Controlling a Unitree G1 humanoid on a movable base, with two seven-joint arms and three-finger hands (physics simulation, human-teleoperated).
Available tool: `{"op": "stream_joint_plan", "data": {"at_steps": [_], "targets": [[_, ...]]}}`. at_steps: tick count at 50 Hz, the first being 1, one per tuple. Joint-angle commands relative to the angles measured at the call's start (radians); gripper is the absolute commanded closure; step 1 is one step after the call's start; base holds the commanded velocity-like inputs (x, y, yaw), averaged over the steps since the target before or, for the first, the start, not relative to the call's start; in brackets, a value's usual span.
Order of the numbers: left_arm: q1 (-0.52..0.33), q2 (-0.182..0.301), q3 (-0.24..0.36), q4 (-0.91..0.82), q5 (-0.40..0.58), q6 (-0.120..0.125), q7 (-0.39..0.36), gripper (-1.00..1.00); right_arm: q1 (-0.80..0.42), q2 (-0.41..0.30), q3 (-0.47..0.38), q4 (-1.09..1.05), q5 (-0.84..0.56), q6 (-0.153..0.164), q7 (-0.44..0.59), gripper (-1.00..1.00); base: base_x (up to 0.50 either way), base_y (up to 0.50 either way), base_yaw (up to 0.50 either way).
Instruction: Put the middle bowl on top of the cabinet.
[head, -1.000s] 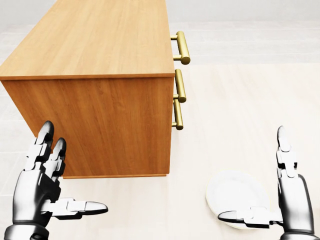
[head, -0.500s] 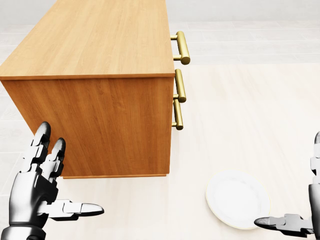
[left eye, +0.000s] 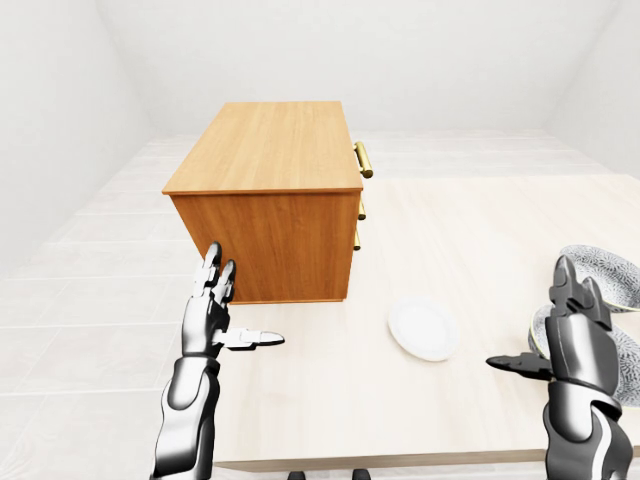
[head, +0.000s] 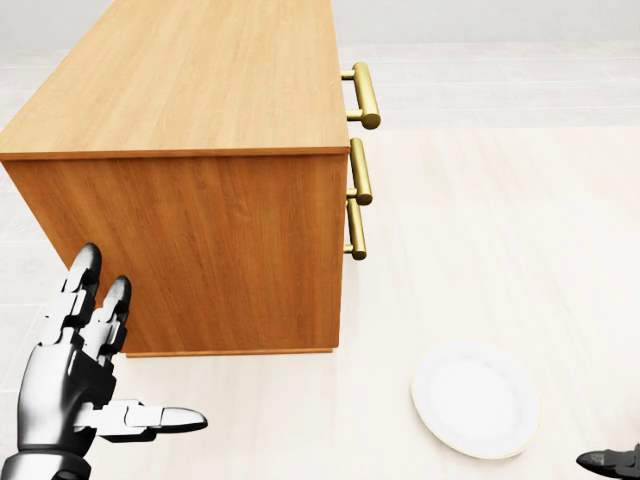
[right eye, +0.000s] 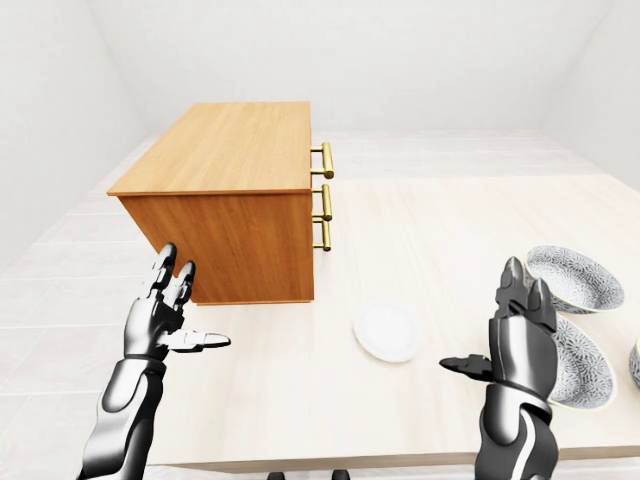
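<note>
A wooden cabinet (right eye: 230, 190) with gold handles (right eye: 322, 200) stands on the pale table (right eye: 420, 240), at the left of the views. Patterned grey bowls lie at the right edge of the right-eye view: one bowl (right eye: 575, 277) higher up, a second bowl (right eye: 585, 365) below it and partly hidden behind my right hand, and a sliver of a third bowl (right eye: 635, 362) at the frame edge. My right hand (right eye: 492, 335) is open, fingers up, just left of the second bowl and holding nothing. Below the cabinet's side panel, my left hand (right eye: 195, 305) is open and empty.
A white plate (head: 475, 398) lies flat on the table, between the cabinet's lower right corner and my right hand. The table's near edge (right eye: 330, 462) runs along the bottom of the eye views. White floor and walls surround the table.
My right hand has moved right, almost out of the head view, leaving only a thumb tip and uncovering the white plate. The left hand has shifted slightly left.
</note>
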Motion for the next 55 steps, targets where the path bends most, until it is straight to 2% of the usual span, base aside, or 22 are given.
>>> {"op": "stream_joint_plan", "data": {"at_steps": [1,5,16,20,26,33,44,55], "targets": [[-0.104,-0.003,0.002,0.102,0.037,-0.001,0.043,-1.00,0.003,-0.007,-0.043,0.004,-0.108,0.018,0.010,-1.00,0.00,0.00,0.00],[-0.106,-0.002,0.005,0.103,0.035,-0.001,0.044,-1.00,0.014,-0.006,-0.043,0.013,-0.162,0.021,-0.011,-1.00,0.00,0.00,0.00],[-0.104,-0.001,0.007,0.116,0.028,-0.012,0.042,-1.00,0.067,0.007,-0.068,-0.005,-0.259,0.030,0.030,-1.00,0.01,0.00,0.00],[-0.100,-0.002,0.006,0.110,0.024,-0.008,0.041,-1.00,0.074,0.013,-0.079,-0.006,-0.286,0.015,0.026,-1.00,0.00,0.00,0.00],[-0.105,-0.001,0.005,0.125,0.026,-0.016,0.040,-1.00,0.071,0.014,-0.082,0.001,-0.346,0.014,0.033,-1.00,0.01,0.00,0.00],[-0.111,0.001,0.009,0.134,0.023,-0.016,0.041,-1.00,0.063,0.004,-0.086,0.012,-0.401,0.023,0.041,-1.00,0.01,0.00,0.00],[-0.113,0.004,0.009,0.132,0.024,-0.016,0.043,-1.00,0.028,-0.025,-0.091,0.087,-0.441,0.065,0.013,-1.00,0.00,0.00,0.00],[-0.108,0.001,0.005,0.125,0.031,-0.016,0.046,-1.00,0.039,-0.046,-0.080,0.165,-0.492,0.065,-0.035,-1.00,0.01,0.00,0.00]]}}
